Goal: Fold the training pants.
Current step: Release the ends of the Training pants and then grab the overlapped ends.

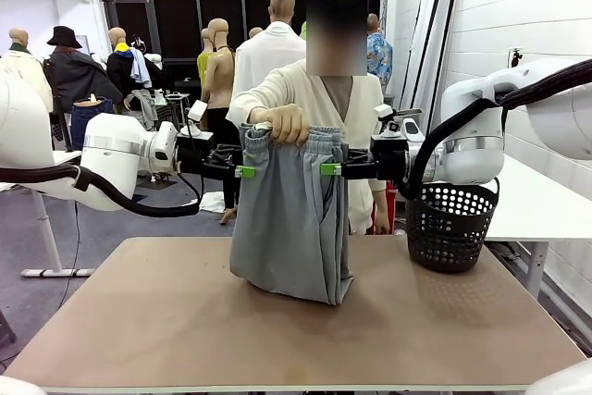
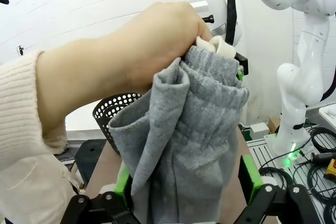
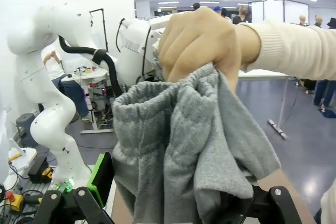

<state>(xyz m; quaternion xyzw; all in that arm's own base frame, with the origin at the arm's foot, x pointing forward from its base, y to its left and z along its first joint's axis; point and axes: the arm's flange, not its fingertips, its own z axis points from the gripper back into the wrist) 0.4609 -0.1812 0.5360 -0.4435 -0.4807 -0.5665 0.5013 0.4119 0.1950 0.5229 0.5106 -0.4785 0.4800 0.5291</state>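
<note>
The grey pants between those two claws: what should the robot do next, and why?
Probably shut both grippers. The person's hand holds the training pants up by the waistband, and the left gripper and right gripper stand open at either edge, fabric between their fingers.

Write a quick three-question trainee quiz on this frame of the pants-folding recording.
1. What grips the training pants at the waistband? A a clamp; B the person's hand; C a hanger.
2. True or false: the black basket stands at the far right corner of the table.
3. Fill in: the robot's left hand and right hand flank the pants with jaws ___.
Key: 1 B; 2 true; 3 open.
</note>
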